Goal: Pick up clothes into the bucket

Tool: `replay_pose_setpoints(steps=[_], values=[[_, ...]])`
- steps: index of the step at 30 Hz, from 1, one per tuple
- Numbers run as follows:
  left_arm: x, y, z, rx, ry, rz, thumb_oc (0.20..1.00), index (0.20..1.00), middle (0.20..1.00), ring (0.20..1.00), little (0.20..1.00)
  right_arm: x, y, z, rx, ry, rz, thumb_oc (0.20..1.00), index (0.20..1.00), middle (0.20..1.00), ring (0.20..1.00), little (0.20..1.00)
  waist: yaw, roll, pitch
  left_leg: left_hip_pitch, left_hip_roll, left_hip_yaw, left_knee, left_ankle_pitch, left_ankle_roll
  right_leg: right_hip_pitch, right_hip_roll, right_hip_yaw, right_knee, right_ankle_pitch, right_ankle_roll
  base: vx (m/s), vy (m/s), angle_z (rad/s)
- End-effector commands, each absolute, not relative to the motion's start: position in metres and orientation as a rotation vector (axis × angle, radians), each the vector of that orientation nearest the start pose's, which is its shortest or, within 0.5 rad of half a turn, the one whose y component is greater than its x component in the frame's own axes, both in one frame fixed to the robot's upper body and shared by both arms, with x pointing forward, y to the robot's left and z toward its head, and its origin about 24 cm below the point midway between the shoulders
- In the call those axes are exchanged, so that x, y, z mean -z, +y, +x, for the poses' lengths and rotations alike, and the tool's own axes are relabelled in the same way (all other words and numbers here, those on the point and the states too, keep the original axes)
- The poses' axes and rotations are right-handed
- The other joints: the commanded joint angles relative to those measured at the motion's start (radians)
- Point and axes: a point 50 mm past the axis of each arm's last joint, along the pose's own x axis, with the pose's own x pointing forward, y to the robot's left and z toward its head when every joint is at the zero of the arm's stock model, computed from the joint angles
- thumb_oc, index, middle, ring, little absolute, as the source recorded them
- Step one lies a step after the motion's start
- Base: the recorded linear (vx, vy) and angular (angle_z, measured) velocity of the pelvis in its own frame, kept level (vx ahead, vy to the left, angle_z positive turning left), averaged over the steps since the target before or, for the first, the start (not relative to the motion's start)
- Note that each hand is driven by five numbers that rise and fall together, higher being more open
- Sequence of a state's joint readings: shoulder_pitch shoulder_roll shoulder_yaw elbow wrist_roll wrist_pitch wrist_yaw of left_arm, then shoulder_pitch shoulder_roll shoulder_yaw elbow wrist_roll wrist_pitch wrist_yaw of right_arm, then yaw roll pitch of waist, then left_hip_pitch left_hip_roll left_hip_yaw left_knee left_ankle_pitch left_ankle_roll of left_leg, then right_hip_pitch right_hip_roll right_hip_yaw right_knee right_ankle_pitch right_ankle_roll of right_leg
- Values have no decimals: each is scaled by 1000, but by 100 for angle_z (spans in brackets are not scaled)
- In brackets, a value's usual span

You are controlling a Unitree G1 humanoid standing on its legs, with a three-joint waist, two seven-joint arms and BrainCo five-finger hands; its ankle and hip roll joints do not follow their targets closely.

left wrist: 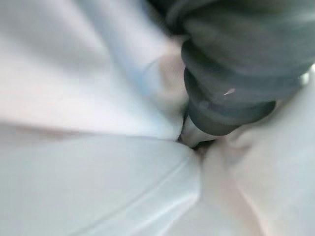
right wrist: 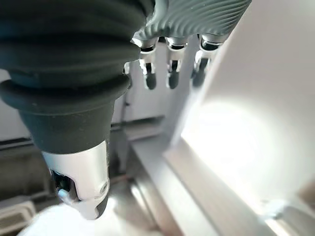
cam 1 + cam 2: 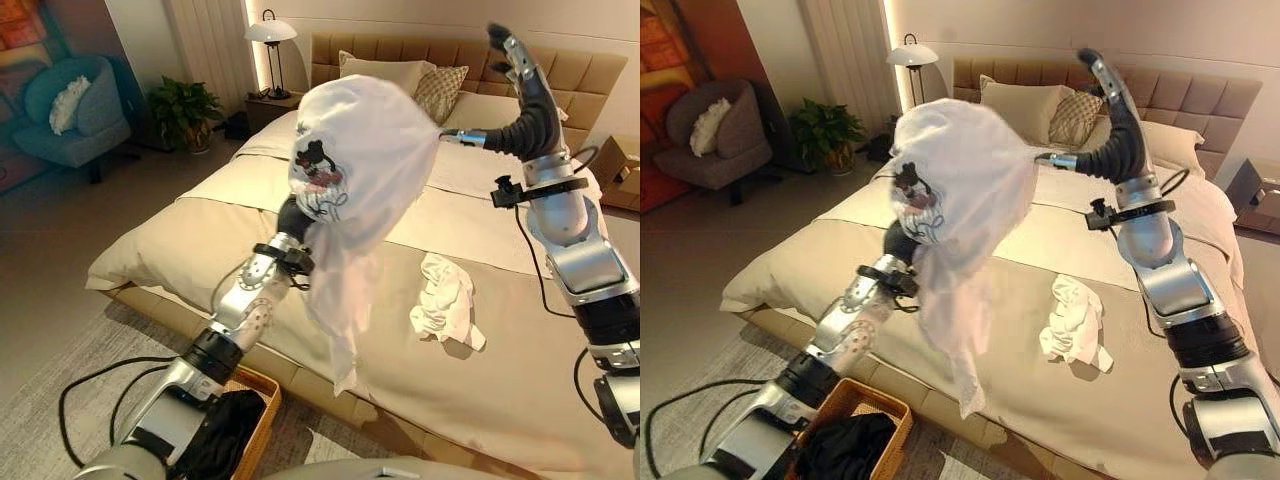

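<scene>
Nearest, by the bed's near edge on the floor, stands a wicker basket [image 3: 855, 403] with a dark garment [image 3: 845, 448] heaped inside it. Above it the left arm reaches up over the bed's near left corner, and the left hand [image 1: 216, 93] is buried in a white shirt [image 3: 365, 170] with a cartoon print; the cloth drapes over it and hangs down in a long fold toward the bed's near edge. In the left wrist view cloth wraps the hand all round, so I cannot tell whether the fingers are curled or straight. Farther in, near the middle of the beige bed [image 3: 200, 250], a crumpled white garment [image 3: 443, 303] lies by itself, well apart from the hanging shirt. On the right side the right hand [image 3: 510, 55] is raised high above the bed, fingers straight and relaxed, its thumb tip still catching the stretched edge of the white shirt. At the headboard end lie pillows [image 3: 400, 75]. Beyond the bed's far left corner stand a lamp [image 3: 271, 35] on a nightstand, a potted plant [image 3: 185, 110] and an armchair [image 3: 70, 115]
</scene>
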State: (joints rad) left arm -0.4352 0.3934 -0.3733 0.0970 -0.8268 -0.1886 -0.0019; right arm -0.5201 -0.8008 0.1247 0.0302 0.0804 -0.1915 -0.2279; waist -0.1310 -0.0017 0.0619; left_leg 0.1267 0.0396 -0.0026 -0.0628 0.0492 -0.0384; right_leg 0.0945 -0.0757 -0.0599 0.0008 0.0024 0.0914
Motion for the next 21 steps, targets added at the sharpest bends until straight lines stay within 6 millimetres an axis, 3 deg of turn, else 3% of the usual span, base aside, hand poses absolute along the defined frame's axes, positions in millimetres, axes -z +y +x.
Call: replay_pose_setpoints(steps=[1, 2, 3, 4, 5, 6, 7, 8, 9, 10, 11, 14, 15, 16, 17, 18, 19, 20, 21], values=[[-183, 167, 308, 343, -526, -382, 200, 200, 200, 200, 200, -243, -247, 304, 143, -684, -670, 1000, 1000, 1000, 1000, 1000, 51, -52, -38, -44, -52, -5, 127, -108, 19, -14, -39, -23, 74, -31, 34, 0, 0, 0], [-185, 190, 299, 278, -560, -377, 200, 200, 200, 200, 200, -228, -255, 302, 146, -623, -646, 1000, 1000, 1000, 1000, 1000, 58, -53, -35, -46, -52, -5, 129, -109, 18, -15, -39, -21, 71, -31, 35, 0, 0, 0], [-185, 190, 299, 277, -559, -377, 200, 200, 200, 200, 200, -227, -255, 302, 145, -622, -645, 1000, 1000, 1000, 1000, 1000, 58, -54, -36, -46, -52, -5, 129, -109, 18, -15, -39, -21, 71, -31, 35, 35, 6, 1], [-189, 204, 293, 232, -590, -363, 200, 200, 200, 200, 200, -219, -260, 299, 147, -589, -622, 1000, 1000, 1000, 1000, 1000, 61, -53, -34, -40, -50, -7, 129, -118, 17, -9, -38, -21, 71, -39, 35, 0, 0, 0], [-195, 228, 286, 139, -641, -352, 200, 200, 200, 200, 200, -200, -268, 296, 155, -527, -551, 1000, 1000, 1000, 1000, 1000, 68, -55, -29, -48, -53, -9, 133, -110, 18, -14, -38, -23, 70, -30, 34, 33, 7, 1], [-195, 228, 286, 139, -640, -352, 200, 200, 200, 200, 200, -200, -268, 296, 155, -525, -551, 1000, 1000, 1000, 1000, 1000, 68, -54, -30, -43, -52, -10, 132, -118, 17, -9, -37, -23, 70, -38, 35, -31, 14, 1], [-207, 251, 278, 46, -710, -308, 200, 200, 200, 200, 200, -178, -279, 291, 186, -454, -443, 1000, 1000, 1000, 1000, 1000, 72, -54, -27, -50, -54, -12, 131, -109, 17, -14, -37, -27, 68, -32, 34, 0, 0, 0], [-207, 251, 278, 46, -709, -307, 200, 200, 200, 200, 200, -178, -279, 291, 186, -453, -442, 1000, 1000, 1000, 1000, 1000, 72, -55, -28, -51, -55, -13, 131, -109, 17, -15, -38, -27, 68, -32, 34, -30, 20, 2], [-222, 271, 268, -42, -784, -247, 200, 200, 200, 200, 200, -152, -287, 282, 215, -379, -322, 1000, 1000, 1000, 1000, 1000, 75, -52, -25, -54, -56, -14, 131, -108, 16, -15, -38, -31, 69, -32, 33, 0, 0, 0], [-222, 271, 268, -42, -783, -246, 200, 200, 200, 200, 200, -152, -287, 282, 215, -378, -320, 1000, 1000, 1000, 1000, 1000, 75, -53, -26, -55, -56, -15, 131, -108, 16, -15, -39, -32, 69, -33, 33, 4, 16, 10], [-229, 281, 262, -82, -813, -199, 200, 200, 200, 200, 200, -138, -291, 277, 237, -342, -248, 1000, 1000, 1000, 1000, 1000, 75, -53, -25, -56, -57, -18, 130, -108, 16, -15, -39, -34, 69, -33, 33, 3, 11, 16], [-244, 309, 251, -247, -827, 98, 200, 200, 200, 200, 200, -91, -298, 264, 306, -216, -48, 1000, 1000, 1000, 1000, 1000, 80, -49, -20, -54, -59, -27, 126, -114, 14, -10, -40, -42, 68, -43, 33, 15, 15, 17], [-254, 332, 240, -347, -798, 315, 200, 200, 200, 200, 200, -52, -304, 248, 372, -91, 25, 1000, 1000, 1000, 1000, 1000, 90, -42, -10, -57, -60, -30, 127, -113, 13, -9, -43, -49, 68, -42, 33, 22, 8, 18], [-254, 333, 239, -349, -798, 319, 200, 200, 200, 200, 200, -52, -303, 248, 370, -90, 28, 1000, 1000, 1000, 1000, 1000, 87, -44, -12, -57, -60, -30, 127, -113, 13, -8, -43, -49, 68, -43, 33, -30, 22, 12], [-258, 346, 233, -393, -762, 450, 200, 200, 200, 200, 200, -14, -301, 234, 407, 45, 89, 1000, 1000, 1000, 1000, 1000, 94, -38, -1, -64, -64, -33, 128, -110, 12, -12, -44, -55, 67, -40, 35, -18, 13, 5], [-258, 346, 233, -394, -762, 453, 200, 200, 200, 200, 200, -13, -300, 234, 405, 46, 91, 1000, 1000, 1000, 1000, 1000, 92, -40, -2, -64, -64, -33, 129, -110, 12, -12, -44, -55, 67, -40, 35, -55, 21, 19], [-256, 359, 228, -450, -720, 536, 200, 200, 200, 200, 200, 11, -296, 223, 415, 149, 70, 1000, 1000, 1000, 1000, 1000, 98, -36, 12, -77, -66, -37, 133, -107, 11, -21, -46, -57, 67, -36, 36, -34, 7, 25], [-256, 359, 228, -451, -720, 538, 200, 200, 200, 200, 200, 11, -295, 223, 413, 150, 70, 1000, 1000, 1000, 1000, 1000, 96, -37, 11, -78, -66, -37, 134, -108, 11, -21, -46, -57, 67, -36, 36, -73, 22, 25], [-249, 368, 224, -487, -657, 622, 200, 200, 200, 200, 200, 38, -291, 204, 438, 271, 36, 1000, 1000, 1000, 1000, 1000, 99, -33, 30, -91, -68, -39, 138, -104, 11, -33, -48, -59, 67, -33, 38, -37, 15, 7]])
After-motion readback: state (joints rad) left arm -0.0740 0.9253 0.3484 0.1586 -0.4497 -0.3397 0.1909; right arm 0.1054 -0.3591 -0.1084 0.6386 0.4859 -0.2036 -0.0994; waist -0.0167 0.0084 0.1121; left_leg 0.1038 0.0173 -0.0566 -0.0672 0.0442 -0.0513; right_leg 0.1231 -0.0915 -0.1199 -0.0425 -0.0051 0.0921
